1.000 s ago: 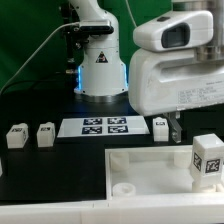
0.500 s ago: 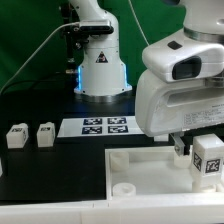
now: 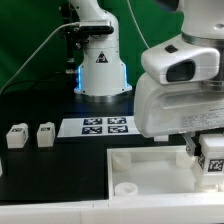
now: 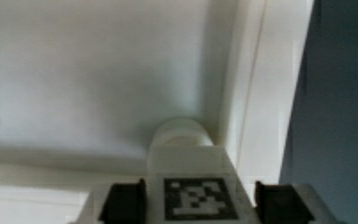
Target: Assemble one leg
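- Black tabletop (image 3: 50, 170) — leg (image 3: 213, 160) upright on white plate (image 3: 150, 170), near corner at the exterior view's right.
- Gripper (image 4: 195, 203) jaws flank it; clamping unclear.
- Likely light, stiff, slick — pinch flat sides.

arm dwn low, end effector (image 4: 201, 202) clamps leg (image 4: 185, 150)

In the exterior view, even bright light from above nearly washes out the big white arm housing (image 3: 180, 95) over the two-finger gripper (image 3: 207, 152). A soft grey shadow lies on the wide white square plate (image 3: 140, 165) beneath the gripper, and well behind it a blue glow (image 3: 75, 75) shines on the arm's white base (image 3: 100, 65). The wrist view is dimmer, coarse and soft: the black-and-white tag (image 4: 195, 196) on the small chunky white plastic leg (image 4: 190, 140) between the fingers (image 4: 115, 203) reads blocky, and blur hides whether they touch it.
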`<state>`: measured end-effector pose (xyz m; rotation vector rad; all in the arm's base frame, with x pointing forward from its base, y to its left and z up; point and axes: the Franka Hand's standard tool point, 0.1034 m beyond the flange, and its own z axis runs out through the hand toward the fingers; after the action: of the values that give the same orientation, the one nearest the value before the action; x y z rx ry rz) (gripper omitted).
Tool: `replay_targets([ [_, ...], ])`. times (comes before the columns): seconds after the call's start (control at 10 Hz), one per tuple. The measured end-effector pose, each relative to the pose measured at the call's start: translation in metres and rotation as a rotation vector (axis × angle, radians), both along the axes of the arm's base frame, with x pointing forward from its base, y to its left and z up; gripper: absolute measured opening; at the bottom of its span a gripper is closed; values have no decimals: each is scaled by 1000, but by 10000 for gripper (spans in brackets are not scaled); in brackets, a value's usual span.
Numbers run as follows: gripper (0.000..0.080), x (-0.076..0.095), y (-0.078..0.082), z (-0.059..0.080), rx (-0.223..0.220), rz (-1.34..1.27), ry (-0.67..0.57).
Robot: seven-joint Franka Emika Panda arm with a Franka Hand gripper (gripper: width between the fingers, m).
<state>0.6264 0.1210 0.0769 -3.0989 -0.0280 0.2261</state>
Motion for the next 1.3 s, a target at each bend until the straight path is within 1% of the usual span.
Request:
replay_targets([
  [0.3,291,0,2,0,-35,-251,8],
  [0.4,291,1,2,-2,-41,-325,6],
  [0.5,291,3,3,-2,-44,-472,-4],
  [0.6,291,4,3,-3,-43,-601,-4],
  [0.7,291,4,2,-3,-29,-716,-2],
  [0.8,291,4,1,-3,2,-822,1],
  [0.9,292,4,1,-3,19,-989,-1],
  [1.2,292,5,9,-3,8,-1332,39],
  [1.3,292,5,10,-3,9,-1330,39],
])
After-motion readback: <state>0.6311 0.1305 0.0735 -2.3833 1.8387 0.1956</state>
